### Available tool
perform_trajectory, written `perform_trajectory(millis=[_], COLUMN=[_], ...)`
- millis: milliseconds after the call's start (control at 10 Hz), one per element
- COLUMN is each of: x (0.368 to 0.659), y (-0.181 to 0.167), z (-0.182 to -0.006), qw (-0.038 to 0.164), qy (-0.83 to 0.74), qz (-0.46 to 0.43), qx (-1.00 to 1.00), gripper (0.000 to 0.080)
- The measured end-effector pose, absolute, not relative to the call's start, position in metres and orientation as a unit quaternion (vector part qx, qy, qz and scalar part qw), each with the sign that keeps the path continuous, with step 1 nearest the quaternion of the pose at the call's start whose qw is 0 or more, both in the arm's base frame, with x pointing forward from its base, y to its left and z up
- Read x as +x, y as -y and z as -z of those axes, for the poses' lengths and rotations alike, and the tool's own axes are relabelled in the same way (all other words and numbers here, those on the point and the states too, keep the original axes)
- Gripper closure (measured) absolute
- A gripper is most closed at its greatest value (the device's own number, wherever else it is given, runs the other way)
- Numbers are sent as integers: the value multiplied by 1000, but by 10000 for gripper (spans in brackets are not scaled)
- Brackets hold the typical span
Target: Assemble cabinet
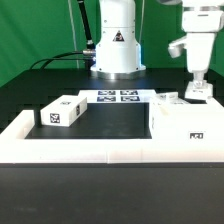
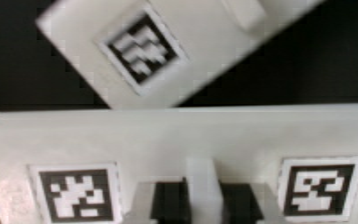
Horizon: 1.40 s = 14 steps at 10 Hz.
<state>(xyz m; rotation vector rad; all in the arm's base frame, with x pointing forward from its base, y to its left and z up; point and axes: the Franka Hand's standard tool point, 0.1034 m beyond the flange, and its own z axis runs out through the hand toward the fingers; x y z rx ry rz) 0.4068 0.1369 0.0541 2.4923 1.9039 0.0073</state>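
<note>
In the exterior view my gripper (image 1: 197, 86) hangs at the right, above the big white cabinet body (image 1: 185, 125). It is closed on a small white tagged panel part (image 1: 198, 94) that is held behind that body. In the wrist view my gripper (image 2: 201, 198) has its dark fingers (image 2: 165, 200) on either side of a thin white ridge of this part (image 2: 176, 140). The part's face carries two tags. Beyond it lies a tilted white tagged part (image 2: 149, 45). A white box part (image 1: 62, 112) lies at the exterior view's left.
The long low white L-shaped rail (image 1: 90, 150) runs along the front and up the exterior view's left side. The marker board (image 1: 116, 97) lies in front of the robot base (image 1: 115, 50). Green curtains stand behind the black table.
</note>
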Motion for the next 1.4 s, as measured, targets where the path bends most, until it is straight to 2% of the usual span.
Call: perform_trajectory(millis=[500, 700, 1400], x=[409, 416, 433], y=[-132, -124, -122], z=[-53, -53, -59], qw=[2, 4, 9], qy=[-606, -656, -664], qz=[2, -6, -10], qx=[795, 755, 748], gripper=[731, 731, 731])
